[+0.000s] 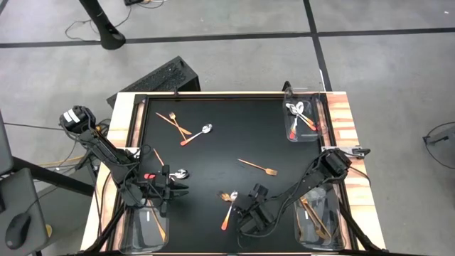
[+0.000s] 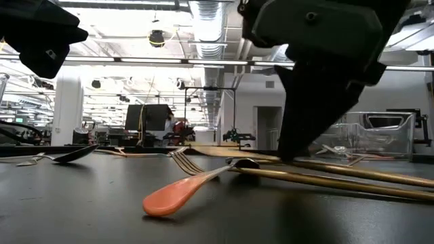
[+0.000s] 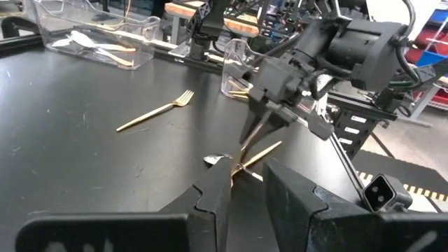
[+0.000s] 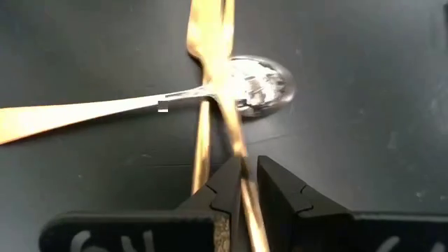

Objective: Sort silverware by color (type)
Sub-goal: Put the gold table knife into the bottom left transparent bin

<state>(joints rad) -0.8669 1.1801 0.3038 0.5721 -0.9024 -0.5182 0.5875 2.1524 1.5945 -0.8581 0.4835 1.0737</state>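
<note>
A black counter (image 1: 234, 135) seen from above, with clear bins at its corners and silverware partly sorted. The far-right bin (image 1: 303, 119) holds several silver pieces with red-orange handles; the near-right bin (image 1: 317, 226) holds gold pieces; the near-left bin (image 1: 146, 226) holds at least one gold piece. Still loose on the counter are two crossed gold sticks (image 1: 175, 123) and a red-handled spoon (image 1: 197, 134) toward the far left, a gold fork (image 1: 258, 167) near the middle, another red-handled spoon (image 1: 167, 174) by the left arm, and a small crossed pile at the near edge: a red-handled spoon (image 4: 140, 105) lying with a gold fork (image 4: 208, 42) and a gold stick (image 4: 236, 150). The right tool (image 4: 242, 183) is down over this pile with its fingers narrow, at the gold stick (whether they are closed around it, or it is lifted off the counter, cannot be told). The left tool (image 3: 246, 183) hovers well above the counter at the near left, its fingers narrowly apart and holding nothing. Judging by this, sorting is roughly half done, with about nine pieces left.
</note>
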